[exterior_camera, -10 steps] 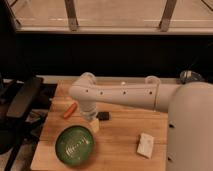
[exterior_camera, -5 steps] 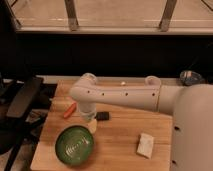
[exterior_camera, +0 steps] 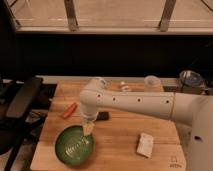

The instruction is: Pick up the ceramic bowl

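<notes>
The ceramic bowl (exterior_camera: pixel 74 145) is round, shallow and glossy dark green with pale glare inside. It sits at the front left of the wooden table (exterior_camera: pixel 125 145). My white arm reaches in from the right and bends down near the table's left middle. The gripper (exterior_camera: pixel 88 129) hangs at the bowl's upper right rim, just over its edge.
An orange carrot-like item (exterior_camera: pixel 69 110) lies left of the arm. A dark flat object (exterior_camera: pixel 102 116) lies behind the gripper. A pale sponge-like block (exterior_camera: pixel 145 145) sits at front right. A translucent plastic cup (exterior_camera: pixel 151 83) and a dish (exterior_camera: pixel 192 78) stand at the back right. Black chair (exterior_camera: pixel 22 97) at left.
The arm's wrist has moved slightly left, bringing the gripper to the bowl's right rim. The bowl has not moved.
</notes>
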Controlling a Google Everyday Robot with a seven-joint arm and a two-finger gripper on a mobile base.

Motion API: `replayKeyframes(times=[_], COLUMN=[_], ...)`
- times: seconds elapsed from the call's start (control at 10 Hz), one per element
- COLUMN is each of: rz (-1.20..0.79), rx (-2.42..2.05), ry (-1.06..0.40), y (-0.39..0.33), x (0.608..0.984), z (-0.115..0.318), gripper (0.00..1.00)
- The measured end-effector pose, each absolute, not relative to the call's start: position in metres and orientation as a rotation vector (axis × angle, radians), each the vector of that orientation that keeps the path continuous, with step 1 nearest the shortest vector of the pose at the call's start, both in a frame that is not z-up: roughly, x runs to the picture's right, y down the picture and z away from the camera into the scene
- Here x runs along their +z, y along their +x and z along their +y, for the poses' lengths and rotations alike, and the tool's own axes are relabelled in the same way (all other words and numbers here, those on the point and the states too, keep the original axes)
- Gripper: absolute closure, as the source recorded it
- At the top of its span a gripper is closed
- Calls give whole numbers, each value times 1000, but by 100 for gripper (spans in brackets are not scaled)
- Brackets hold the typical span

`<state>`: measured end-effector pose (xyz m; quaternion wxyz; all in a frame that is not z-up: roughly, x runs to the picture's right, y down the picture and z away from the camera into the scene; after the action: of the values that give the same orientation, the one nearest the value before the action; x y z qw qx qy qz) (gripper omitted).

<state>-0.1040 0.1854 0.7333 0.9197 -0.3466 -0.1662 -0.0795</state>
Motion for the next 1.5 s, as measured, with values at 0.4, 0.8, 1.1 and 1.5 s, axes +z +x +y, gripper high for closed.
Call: replayKeyframes(times=[0.4,0.8,1.1,1.5], rz=[-381,-375,-381,-379], rx=[-226,-206,-208,-200], ry=[-700,-707,-708,-709], y=[-106,-107,-110,-108], x=[750,761,771,782], z=[201,211,219,226], gripper=[35,35,35,35])
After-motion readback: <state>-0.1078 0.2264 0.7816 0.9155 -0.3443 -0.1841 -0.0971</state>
